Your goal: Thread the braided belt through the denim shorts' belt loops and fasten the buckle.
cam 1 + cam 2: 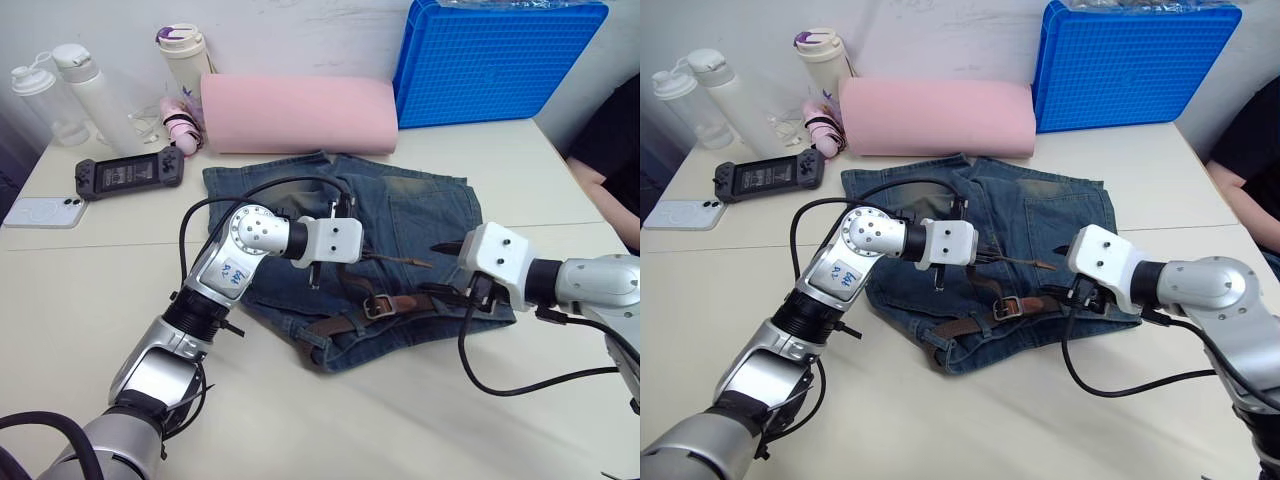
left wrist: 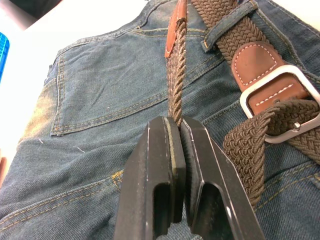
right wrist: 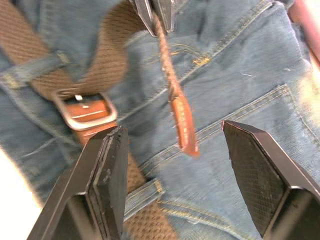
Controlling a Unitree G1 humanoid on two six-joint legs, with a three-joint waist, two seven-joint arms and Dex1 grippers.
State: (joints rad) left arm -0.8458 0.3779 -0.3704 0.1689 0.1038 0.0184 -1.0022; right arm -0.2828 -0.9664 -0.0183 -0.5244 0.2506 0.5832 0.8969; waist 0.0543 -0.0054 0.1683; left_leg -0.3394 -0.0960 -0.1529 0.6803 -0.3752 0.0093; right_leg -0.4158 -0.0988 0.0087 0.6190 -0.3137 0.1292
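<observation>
White tabletop [image 1: 330,420] fills the scene, backed by a pale wall, with a pair of denim shorts [image 1: 420,215] spread flat near its middle. Along the far edge lie a pink roll [image 1: 298,113] and, to its right, a blue crate [image 1: 495,60]. On the far left stand two clear bottles [image 1: 60,90] and a white tumbler [image 1: 186,55], with a dark handheld game console [image 1: 130,175] and a white phone [image 1: 42,211] lying nearer. A person's dark sleeve [image 1: 610,135] shows at the right edge.

A braided belt [image 1: 345,318] (dark brown, woven) runs along the near edge of the shorts, passing under a denim belt loop [image 2: 227,26]. Its silver buckle [image 1: 378,306] rests on the denim near the middle of that edge, with the strap fed through the frame and a tan leather patch [image 2: 257,62] just beside it.

The left gripper [image 2: 177,150] hovers over the middle of the shorts, fingers pressed together on the free end of the belt, which stretches away from the fingertips to a leather tip [image 3: 182,125] lifted off the fabric. The right gripper [image 3: 172,145] sits at the right near corner of the shorts, fingers spread wide and holding nothing, with the belt tip hanging between them and touching neither.
</observation>
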